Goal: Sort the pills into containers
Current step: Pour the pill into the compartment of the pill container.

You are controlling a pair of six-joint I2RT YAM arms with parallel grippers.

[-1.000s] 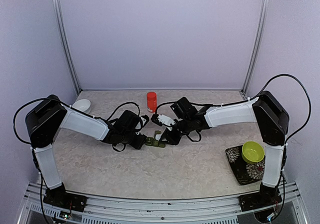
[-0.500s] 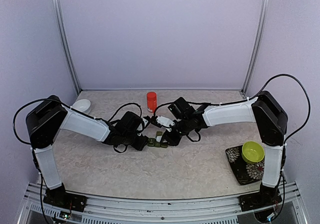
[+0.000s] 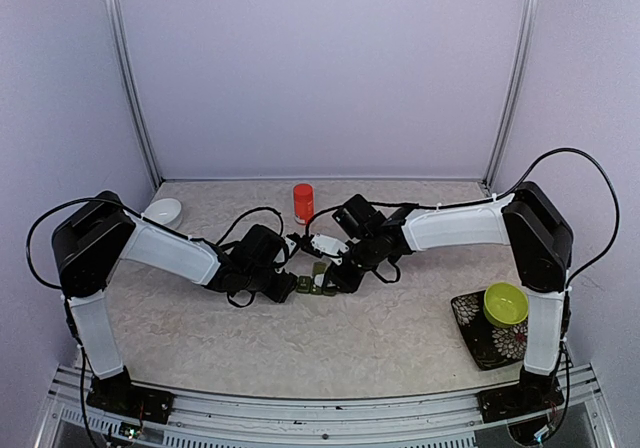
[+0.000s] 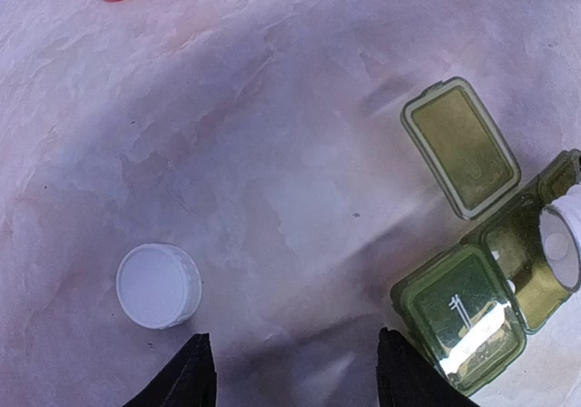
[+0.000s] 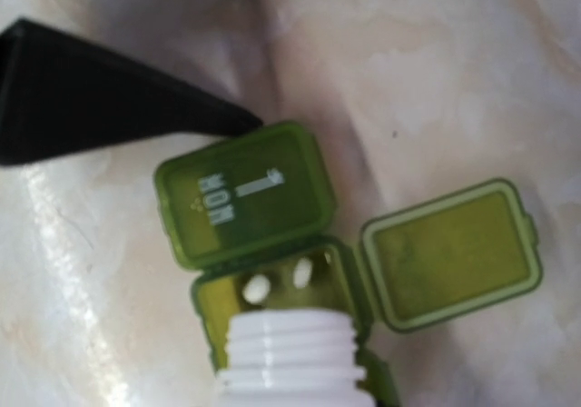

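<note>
Top external view: both arms meet mid-table [image 3: 400,338]. The right gripper [image 3: 338,255] is clenched around a white bottle [image 5: 289,357], its mouth tipped over the pill box [image 5: 241,198]. The left gripper [image 4: 295,384] hangs released at the box's 9 o'clock. The red bottle [image 3: 303,203] stands at the box's 12 o'clock. One lid lies flipped open, and a white cap [image 4: 158,285] lies loose on the table at 8 o'clock in the left wrist view. White pills [image 5: 257,287] show inside the open compartment.
</note>
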